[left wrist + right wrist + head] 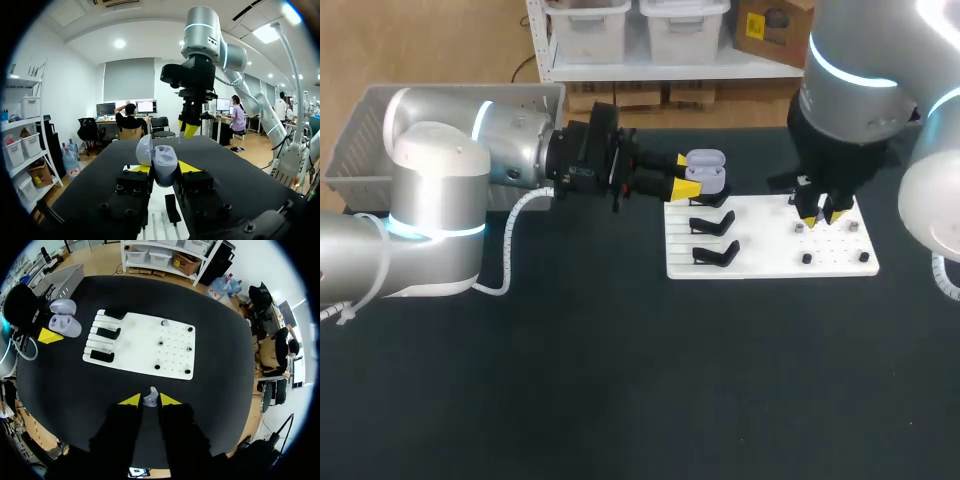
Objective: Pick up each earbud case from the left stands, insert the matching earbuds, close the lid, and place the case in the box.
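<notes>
Lavender-grey earbud case (706,171), its lid hinged open, sits clamped between the two yellow tips of the left gripper (686,176), one finger on each side. The case is held in the air over the far left corner of the white board (770,262), just above the farthest of the black stands (714,223) lined up along the board's left part. In the left wrist view the case's two empty wells face upward and the lid leans off to one side.

Over the right half of the board hangs the right gripper (823,215), pointing straight down. In the right wrist view its fingers are nearly together and pinch a small pale earbud (150,398) between the yellow tips. Under and around it several small pieces (807,258) stand in the board's grid of holes; they are too small to tell whether they are earbuds or pegs.

At the far left corner of the black table (620,380) stands the grey box (350,150), well apart from the board and partly behind the left arm.
</notes>
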Controlling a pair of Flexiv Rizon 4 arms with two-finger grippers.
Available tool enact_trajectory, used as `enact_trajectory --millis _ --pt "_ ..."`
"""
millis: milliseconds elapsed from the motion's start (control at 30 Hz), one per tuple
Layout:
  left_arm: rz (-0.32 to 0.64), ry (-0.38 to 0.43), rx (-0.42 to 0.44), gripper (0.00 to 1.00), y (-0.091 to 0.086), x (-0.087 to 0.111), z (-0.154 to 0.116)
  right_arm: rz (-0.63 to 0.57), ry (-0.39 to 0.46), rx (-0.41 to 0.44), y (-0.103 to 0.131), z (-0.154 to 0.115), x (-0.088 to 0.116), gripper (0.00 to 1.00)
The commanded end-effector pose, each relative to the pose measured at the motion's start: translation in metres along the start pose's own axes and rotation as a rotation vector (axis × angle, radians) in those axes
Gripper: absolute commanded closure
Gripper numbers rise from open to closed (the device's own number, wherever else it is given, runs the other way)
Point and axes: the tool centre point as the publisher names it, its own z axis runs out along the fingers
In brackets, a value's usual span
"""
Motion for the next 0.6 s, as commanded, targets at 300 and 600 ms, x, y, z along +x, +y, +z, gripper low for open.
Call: enact_trajectory --millis 300,600 --pt "0.020 0.008 0.009 1.00 -0.012 0.004 0.010 0.092 -0.032 0.031 0.025 -0.017 -0.006 1.00" --pt "0.015 -0.014 0.004 1.00 -0.018 0.005 0.014 0.248 -0.042 0.027 0.053 -0.029 -0.018 1.00"
